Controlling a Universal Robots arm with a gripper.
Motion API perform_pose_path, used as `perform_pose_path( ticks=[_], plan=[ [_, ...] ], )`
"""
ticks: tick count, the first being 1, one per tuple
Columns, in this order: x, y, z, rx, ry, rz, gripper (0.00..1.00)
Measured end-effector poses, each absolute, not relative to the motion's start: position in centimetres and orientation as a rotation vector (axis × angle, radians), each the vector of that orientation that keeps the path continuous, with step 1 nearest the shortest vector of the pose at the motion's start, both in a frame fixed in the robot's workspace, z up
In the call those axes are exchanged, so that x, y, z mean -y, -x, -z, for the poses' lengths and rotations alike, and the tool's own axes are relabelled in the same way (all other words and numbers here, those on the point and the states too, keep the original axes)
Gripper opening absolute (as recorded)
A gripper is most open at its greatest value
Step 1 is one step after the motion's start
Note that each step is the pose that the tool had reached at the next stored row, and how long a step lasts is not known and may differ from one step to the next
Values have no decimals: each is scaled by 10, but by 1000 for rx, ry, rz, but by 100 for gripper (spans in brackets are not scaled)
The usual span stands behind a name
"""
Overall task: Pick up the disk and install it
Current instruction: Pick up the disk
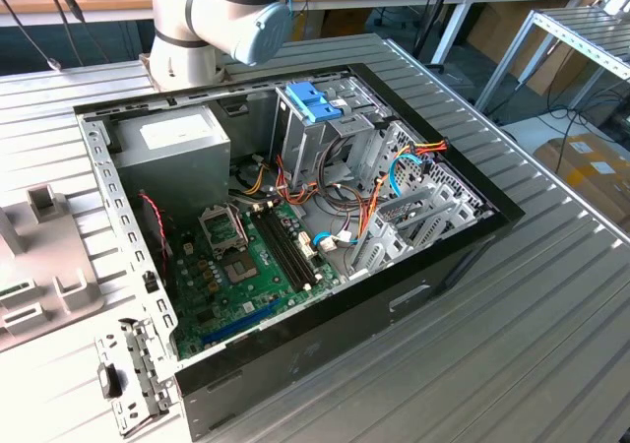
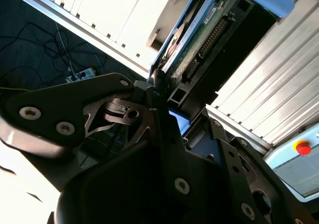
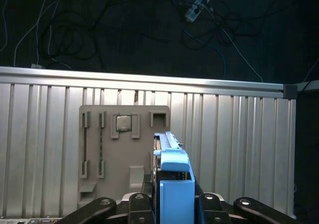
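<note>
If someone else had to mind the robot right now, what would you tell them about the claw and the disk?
Gripper: the claw is shut on the disk, a finger on each side of it, as both wrist views show.
Disk: held on edge over the grey holder tray on the ribbed table. It is lifted clear of the tray.
Done: the disk is grasped.
Left: the disk is not yet in the open computer case, so it is not installed.
</note>
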State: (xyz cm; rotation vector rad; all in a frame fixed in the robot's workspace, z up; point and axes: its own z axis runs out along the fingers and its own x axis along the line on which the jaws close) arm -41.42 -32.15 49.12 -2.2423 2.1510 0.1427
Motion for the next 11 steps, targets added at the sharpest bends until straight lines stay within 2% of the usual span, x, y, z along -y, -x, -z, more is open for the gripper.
perform_pose_path(
  ticks=[11],
  plan=[
    [323, 412, -491, -2151, 2242, -143, 37]
  ],
)
